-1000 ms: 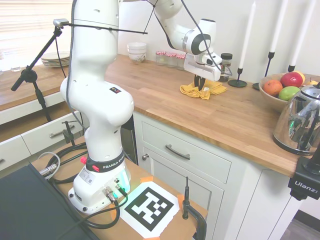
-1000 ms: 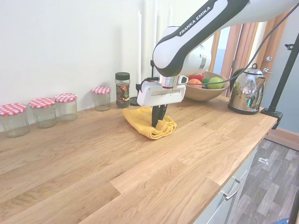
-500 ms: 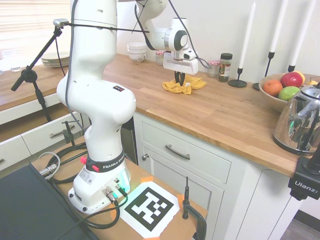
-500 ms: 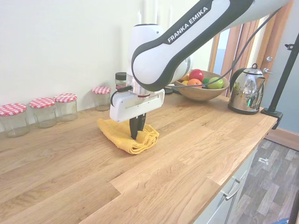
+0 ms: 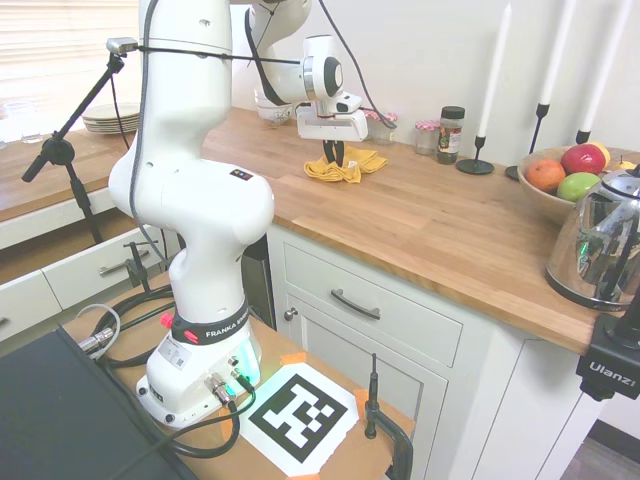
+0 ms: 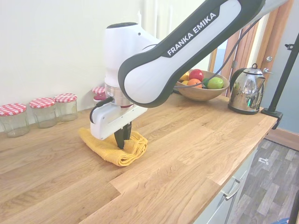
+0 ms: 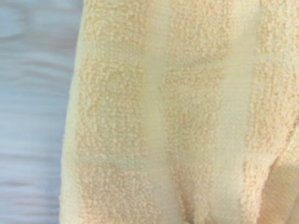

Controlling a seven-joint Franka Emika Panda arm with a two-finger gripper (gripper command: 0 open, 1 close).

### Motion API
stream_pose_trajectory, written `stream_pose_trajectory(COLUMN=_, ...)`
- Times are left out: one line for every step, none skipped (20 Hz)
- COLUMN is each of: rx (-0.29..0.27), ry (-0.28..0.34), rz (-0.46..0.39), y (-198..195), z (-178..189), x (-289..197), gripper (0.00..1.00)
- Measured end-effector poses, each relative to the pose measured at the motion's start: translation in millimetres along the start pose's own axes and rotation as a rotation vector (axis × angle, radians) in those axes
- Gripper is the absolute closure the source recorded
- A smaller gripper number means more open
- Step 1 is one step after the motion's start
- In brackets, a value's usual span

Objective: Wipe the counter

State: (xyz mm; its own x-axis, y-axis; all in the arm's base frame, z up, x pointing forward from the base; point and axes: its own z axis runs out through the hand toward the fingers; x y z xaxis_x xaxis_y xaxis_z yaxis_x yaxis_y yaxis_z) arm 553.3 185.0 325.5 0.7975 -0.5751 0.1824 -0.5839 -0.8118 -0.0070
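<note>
A crumpled yellow cloth (image 5: 345, 165) (image 6: 110, 148) lies on the long wooden counter (image 5: 450, 225) (image 6: 177, 154). My gripper (image 5: 334, 157) (image 6: 121, 141) points straight down into the cloth, its dark fingers shut on a fold of it and pressing it against the wood. The cloth (image 7: 177, 116) fills most of the wrist view as blurred terry fabric, with a strip of counter (image 7: 32, 116) beside it.
Glass jars with red checked lids (image 6: 44, 111) stand along the wall, with a spice jar (image 5: 451, 134) further along. A fruit bowl (image 5: 560, 178) (image 6: 202, 87), a steel kettle (image 5: 603, 245) (image 6: 246, 93) and black candlesticks (image 5: 476, 160) stand at the counter's far end. Stacked white bowls (image 5: 273, 103) sit behind the arm.
My gripper has dragged the yellow cloth along the counter, away from the fruit bowl and toward the jars and stacked bowls. It has stayed shut on the cloth throughout.
</note>
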Motion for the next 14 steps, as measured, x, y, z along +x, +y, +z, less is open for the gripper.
stream_pose_trajectory(rx=0.0, ry=0.005, rz=-0.013, y=-3.5, z=-0.7, x=-5.0, gripper=1.0)
stream_pose_trajectory(rx=-0.001, ry=0.009, rz=-0.024, y=-6.7, z=-1.4, x=-10.0, gripper=1.0)
stream_pose_trajectory(rx=-0.001, ry=0.011, rz=-0.034, y=-9.5, z=-2.0, x=-14.5, gripper=1.0)
stream_pose_trajectory(rx=0.0, ry=0.012, rz=-0.043, y=-11.6, z=-2.5, x=-18.0, gripper=1.0)
stream_pose_trajectory(rx=0.0, ry=0.014, rz=-0.049, y=-12.7, z=-2.9, x=-20.2, gripper=1.0)
stream_pose_trajectory(rx=0.0, ry=0.014, rz=-0.052, y=-13.1, z=-3.0, x=-21.1, gripper=1.0)
stream_pose_trajectory(rx=0.0, ry=0.014, rz=-0.052, y=-13.1, z=-3.0, x=-21.2, gripper=1.0)
stream_pose_trajectory(rx=0.001, ry=0.015, rz=-0.052, y=-12.9, z=-2.9, x=-21.2, gripper=1.0)
stream_pose_trajectory(rx=0.002, ry=0.015, rz=-0.051, y=-12.4, z=-2.9, x=-20.8, gripper=1.0)
stream_pose_trajectory(rx=0.004, ry=0.013, rz=-0.047, y=-11.7, z=-2.9, x=-20.2, gripper=1.0)
stream_pose_trajectory(rx=0.007, ry=0.008, rz=-0.037, y=-10.7, z=-3.0, x=-19.0, gripper=1.0)
stream_pose_trajectory(rx=0.012, ry=0.0, rz=-0.024, y=-9.1, z=-2.9, x=-16.8, gripper=1.0)
stream_pose_trajectory(rx=0.019, ry=-0.012, rz=-0.01, y=-6.9, z=-2.8, x=-14.0, gripper=1.0)
stream_pose_trajectory(rx=0.028, ry=-0.025, rz=0.004, y=-4.0, z=-2.4, x=-10.3, gripper=1.0)
